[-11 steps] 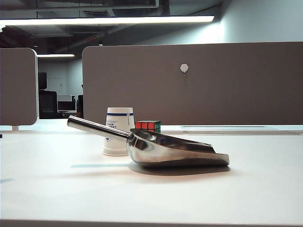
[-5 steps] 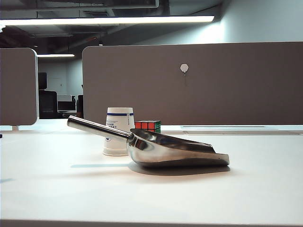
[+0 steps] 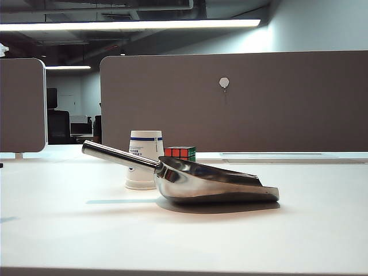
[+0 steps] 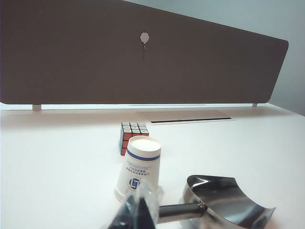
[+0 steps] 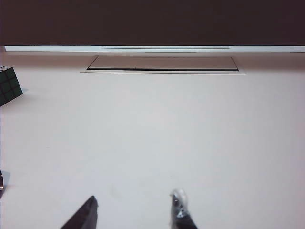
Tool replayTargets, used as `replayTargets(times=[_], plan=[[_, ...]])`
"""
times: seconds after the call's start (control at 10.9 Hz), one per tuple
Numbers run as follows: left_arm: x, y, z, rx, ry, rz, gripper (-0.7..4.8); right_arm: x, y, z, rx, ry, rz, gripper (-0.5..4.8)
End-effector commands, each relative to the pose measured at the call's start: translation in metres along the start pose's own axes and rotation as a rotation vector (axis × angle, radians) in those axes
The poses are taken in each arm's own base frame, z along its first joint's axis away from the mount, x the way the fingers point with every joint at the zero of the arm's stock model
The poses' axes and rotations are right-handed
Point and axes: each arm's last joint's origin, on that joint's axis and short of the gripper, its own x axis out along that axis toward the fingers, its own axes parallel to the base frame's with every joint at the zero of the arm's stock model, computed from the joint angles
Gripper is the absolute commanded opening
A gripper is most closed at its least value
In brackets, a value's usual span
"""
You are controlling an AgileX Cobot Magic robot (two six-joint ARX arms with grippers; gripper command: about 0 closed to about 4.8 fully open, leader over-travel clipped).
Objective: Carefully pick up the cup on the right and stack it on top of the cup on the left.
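Cup: I saw one white paper cup (image 3: 144, 159) with a blue band, standing upside down on the white desk (image 3: 69, 230), left of centre in the exterior view; whether it was one cup or a stack I could not tell.
Scoop: a shiny metal scoop (image 3: 215, 183) lay in front of the cup, its handle (image 3: 118, 154) crossing the cup's side in that view.
Cube: a puzzle cube (image 4: 133, 135) sat on the desk just behind the cup, near the grey partition (image 3: 241, 100).
Left pincer: my left pincer (image 4: 138, 210) showed only as blurred tips above the desk close to the cup (image 4: 138, 167) and scoop handle (image 4: 178, 210); the tips looked drawn together, but I could not tell its state.
Right pincer: my right pincer (image 5: 136, 210) hung released, its fingertips (image 5: 88, 212) apart over bare desk, grasping nothing.
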Motion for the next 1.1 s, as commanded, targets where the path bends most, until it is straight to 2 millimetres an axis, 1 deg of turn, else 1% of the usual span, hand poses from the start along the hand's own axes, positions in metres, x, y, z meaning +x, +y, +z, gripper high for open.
replayTargets(times=[0.09, 0.18, 0.28, 0.46, 0.55, 0.64, 0.92, 1.1], plan=[[-0.0003, 0.0038, -0.0034, -0.015, 0.025, 0.119, -0.05, -0.0002, -0.0012, 0.0009, -0.005, -0.01, -0.043, 1.91], [-0.0003, 0.0041, -0.0033, -0.015, 0.023, 0.131, -0.05, -0.0002, -0.0012, 0.0025, -0.005, -0.026, -0.043, 1.15], [-0.0004, 0.0046, -0.0031, -0.013, 0.019, 0.145, -0.05, -0.0003, -0.0011, 0.0055, -0.004, -0.057, -0.042, 0.84], [-0.0004, 0.0046, -0.0031, -0.013, 0.02, 0.146, -0.05, -0.0004, -0.001, 0.0065, -0.005, -0.068, -0.041, 0.8], [-0.0004, 0.0048, -0.003, -0.009, 0.018, 0.152, -0.05, -0.0004, -0.001, 0.0072, -0.005, -0.075, -0.041, 0.67], [-0.0006, 0.0059, -0.0029, -0.008, 0.013, 0.191, -0.05, -0.0005, -0.001, 0.0083, -0.005, -0.087, -0.041, -0.05], [-0.0007, 0.0065, -0.0029, -0.009, 0.011, 0.214, -0.05, -0.0005, -0.0009, 0.0084, -0.005, -0.087, -0.041, -0.05], [-0.0012, 0.0084, -0.0026, -0.007, 0.001, 0.279, -0.05, -0.0006, -0.0009, 0.0094, -0.005, -0.097, -0.041, -0.05]])
